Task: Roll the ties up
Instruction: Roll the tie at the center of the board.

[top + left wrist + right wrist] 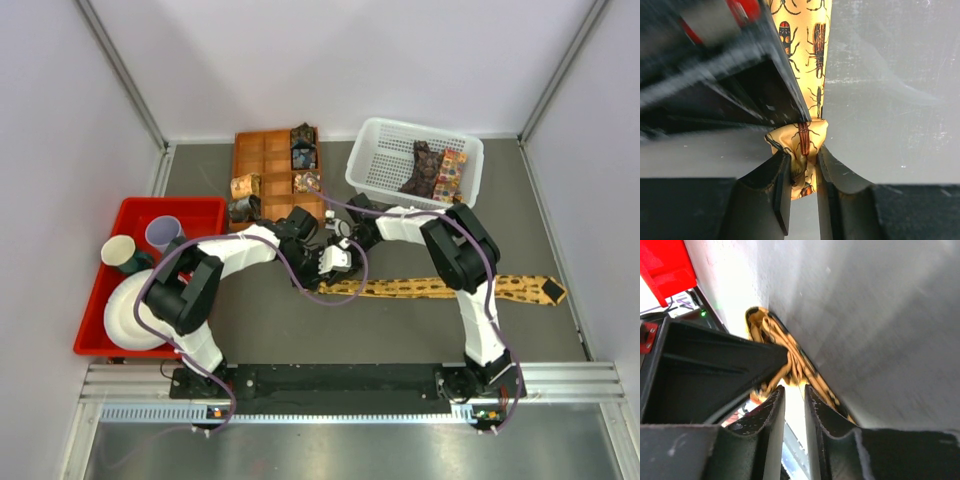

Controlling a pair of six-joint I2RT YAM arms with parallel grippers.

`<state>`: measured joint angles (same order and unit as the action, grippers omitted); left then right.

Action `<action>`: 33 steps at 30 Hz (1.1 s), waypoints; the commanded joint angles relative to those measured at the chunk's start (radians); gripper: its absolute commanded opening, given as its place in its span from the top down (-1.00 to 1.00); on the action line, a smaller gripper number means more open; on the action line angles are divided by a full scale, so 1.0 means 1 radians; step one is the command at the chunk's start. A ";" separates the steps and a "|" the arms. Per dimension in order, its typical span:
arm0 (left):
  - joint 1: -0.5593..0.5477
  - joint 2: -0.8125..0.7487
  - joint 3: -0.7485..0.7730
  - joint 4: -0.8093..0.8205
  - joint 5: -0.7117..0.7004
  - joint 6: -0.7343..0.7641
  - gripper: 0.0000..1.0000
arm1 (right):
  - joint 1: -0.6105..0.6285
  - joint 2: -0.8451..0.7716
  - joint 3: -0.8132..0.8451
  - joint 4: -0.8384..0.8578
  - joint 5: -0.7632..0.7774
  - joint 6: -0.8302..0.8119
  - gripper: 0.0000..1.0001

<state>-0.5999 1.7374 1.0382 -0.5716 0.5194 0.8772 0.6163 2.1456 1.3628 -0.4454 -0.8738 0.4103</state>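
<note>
Pinching the folded end of the insect-print yellow tie (809, 50), my left gripper (802, 156) presumably anchors the roll's start; my right gripper (794, 389), jaws narrowly parted, meets the fold, and I cannot tell whether it grips.

Golden-yellow tie (450, 288): glossy gold ground, printed with black beetles and long-legged insects, some with orange-red bodies
Dark brown tie (422, 172): faint lighter pattern
Checked tie (452, 172): red, orange and yellow squares
Basket (368, 160): white mesh
Compartment tray (250, 160): orange-brown
Bin (95, 300): bright red
Lavender cup (163, 232); cream cup (118, 250), dark green outside
Plates (125, 320): white
Arms (240, 255): white, black joints
Cable (300, 285): purple
Surface (400, 340): dull grey
</note>
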 commanded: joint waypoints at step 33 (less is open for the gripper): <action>-0.011 0.047 -0.038 -0.030 -0.067 0.002 0.45 | -0.018 -0.079 -0.203 0.405 -0.140 0.185 0.33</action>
<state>-0.6048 1.7390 1.0382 -0.5686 0.5114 0.8803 0.5858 2.0575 1.1690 -0.0856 -1.0122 0.6132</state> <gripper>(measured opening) 0.276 0.339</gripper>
